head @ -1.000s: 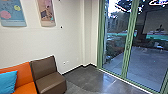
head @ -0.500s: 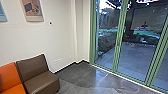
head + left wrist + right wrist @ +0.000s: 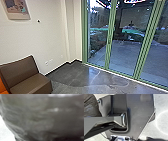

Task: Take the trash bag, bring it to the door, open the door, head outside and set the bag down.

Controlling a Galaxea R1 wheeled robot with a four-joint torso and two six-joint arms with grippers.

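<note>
The trash bag, grey-brown and translucent with creases, is very close to the camera in the left wrist view. Part of the same dark, wrinkled bag appears in the right wrist view, beside the robot's own body. What holds the bag cannot be made out. In the head view, a glass door front with green frames stands on the right, and a narrow handle-like part is on one upright. The glass panels look closed.
A brown seat stands at the near left beside an orange one. Behind them runs a white wall with a picture. Dark tiled floor leads to the door sill, and a paved yard lies beyond the glass.
The head camera has turned to the right. More of the green-framed glass front is in view, and the blue cushion and most of the orange seat have left the picture.
</note>
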